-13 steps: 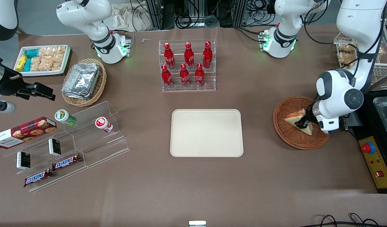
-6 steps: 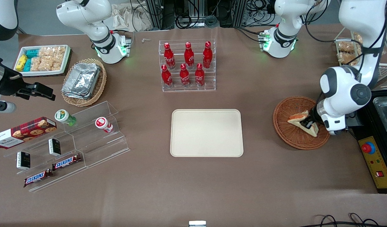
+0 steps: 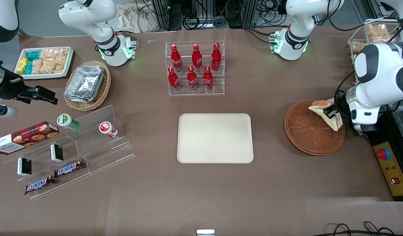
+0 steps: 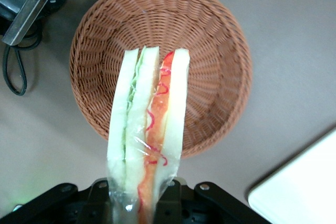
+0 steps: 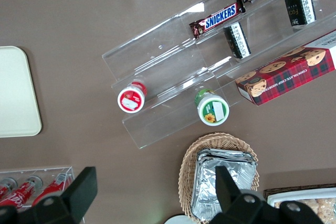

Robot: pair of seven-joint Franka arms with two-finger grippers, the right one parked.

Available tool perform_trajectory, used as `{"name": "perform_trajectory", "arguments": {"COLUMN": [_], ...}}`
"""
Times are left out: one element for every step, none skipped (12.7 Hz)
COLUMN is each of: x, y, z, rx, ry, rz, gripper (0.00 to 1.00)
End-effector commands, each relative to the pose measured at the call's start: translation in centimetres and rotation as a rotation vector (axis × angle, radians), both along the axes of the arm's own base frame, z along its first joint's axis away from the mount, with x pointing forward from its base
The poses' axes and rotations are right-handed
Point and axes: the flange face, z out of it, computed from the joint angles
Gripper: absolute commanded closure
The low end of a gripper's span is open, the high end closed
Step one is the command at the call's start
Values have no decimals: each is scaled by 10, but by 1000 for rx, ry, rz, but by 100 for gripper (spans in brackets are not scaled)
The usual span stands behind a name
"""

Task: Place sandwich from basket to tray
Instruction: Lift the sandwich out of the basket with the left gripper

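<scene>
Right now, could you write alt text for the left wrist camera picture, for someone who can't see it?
The gripper is shut on a plastic-wrapped sandwich, white bread with green and orange-red filling, held up above a round, reddish-brown wicker basket that has nothing in it. The basket sits on a brown table, and a rounded corner of the cream tray shows nearby.

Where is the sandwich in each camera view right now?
Front view: the sandwich hangs in the gripper, above the basket rim at the working arm's end of the table.
Left wrist view: the sandwich stands edge-on, jaws shut on it at the gripper, above the basket.
Right wrist view: not in it.
Shared landmark: the tray, whose corner also shows from the left wrist.
</scene>
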Motion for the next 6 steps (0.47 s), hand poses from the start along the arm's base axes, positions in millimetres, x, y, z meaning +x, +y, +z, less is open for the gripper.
{"name": "perform_trajectory", "arguments": {"x": [6,4,2,-2,-2,-8], "y": [-37,-56,-88,-114,-125,-156], "z": [12,14,12,15,18,21], "rx": [-11,-12,-14,20,22,17], "ry": [-2,-5,-12,-27,-44,-61], "rz": [-101,-162,-247,-327,-350,-406], "gripper": [100,100,100,100,100,100]}}
